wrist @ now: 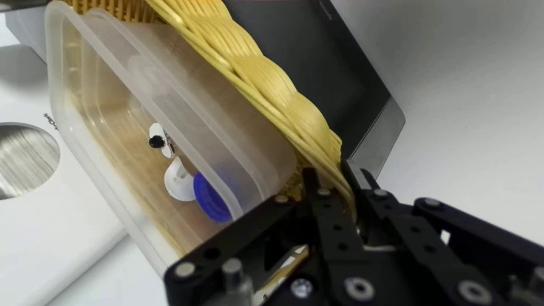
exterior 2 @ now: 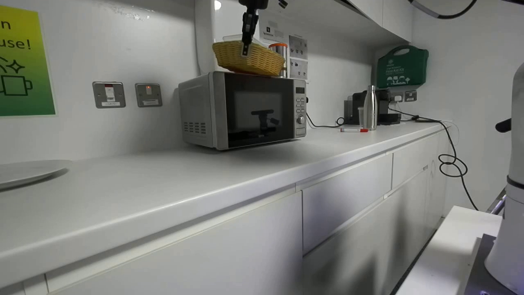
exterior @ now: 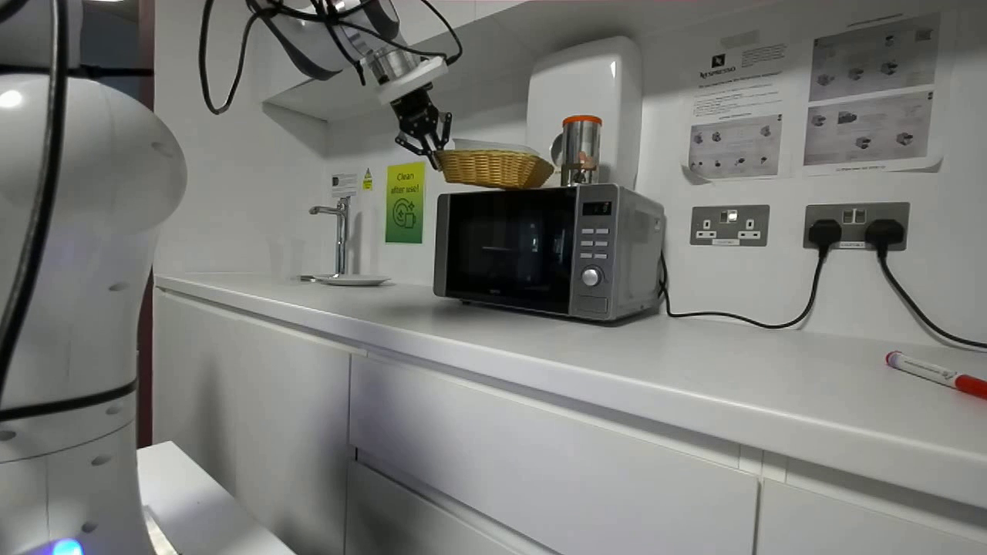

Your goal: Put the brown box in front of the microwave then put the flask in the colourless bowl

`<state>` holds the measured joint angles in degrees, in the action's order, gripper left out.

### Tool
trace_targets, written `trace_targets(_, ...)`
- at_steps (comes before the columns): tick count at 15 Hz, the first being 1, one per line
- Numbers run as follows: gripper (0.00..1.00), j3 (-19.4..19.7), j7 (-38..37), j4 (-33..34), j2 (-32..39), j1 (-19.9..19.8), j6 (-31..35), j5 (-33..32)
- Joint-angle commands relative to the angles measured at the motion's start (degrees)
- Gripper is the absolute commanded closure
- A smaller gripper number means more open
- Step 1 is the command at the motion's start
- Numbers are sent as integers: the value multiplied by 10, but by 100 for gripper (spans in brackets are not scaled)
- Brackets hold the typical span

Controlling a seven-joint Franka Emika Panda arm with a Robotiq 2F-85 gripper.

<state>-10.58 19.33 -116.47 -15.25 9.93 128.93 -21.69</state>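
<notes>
The brown box, a yellow wicker basket (exterior: 493, 168) (exterior 2: 262, 61) (wrist: 272, 76), is on top of the silver-grey microwave (exterior: 509, 250) (exterior 2: 262, 110) (wrist: 318, 72), reaching to its front edge and slightly tilted. Whether all of its base touches is unclear. A clear plastic tub (wrist: 191, 106), the likely colourless bowl, sits inside it and holds a blue cap and small white pieces. My gripper (exterior: 434, 159) (exterior 2: 245, 51) (wrist: 333, 172) is shut on the basket's rim at one end, one finger inside and one outside. The copper-brown flask is likely the steel canister with the orange lid beside the basket.
A steel canister with orange lid (exterior: 580, 150) stands on the microwave beside the basket. A wall cabinet (exterior 2: 356, 20) hangs above. The counter (exterior: 493, 327) holds a plate (exterior: 353, 280), a tap (exterior: 341, 235), a marker (exterior: 937, 374), a tall steel bottle (exterior 2: 370, 108) and a coffee machine (exterior 2: 387, 106).
</notes>
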Motion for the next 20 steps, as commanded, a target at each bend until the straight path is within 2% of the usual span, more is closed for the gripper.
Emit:
trace_targets(1, 97, 11, 17, -41, -64, 6, -35, 24)
trace_targets(12, 97, 21, -5, -150, -185, 5, -111, 22)
trace_targets(16, 97, 20, -32, -207, -207, -1, -101, 14)
trace_targets(20, 97, 17, -91, -241, -199, -13, -69, 8)
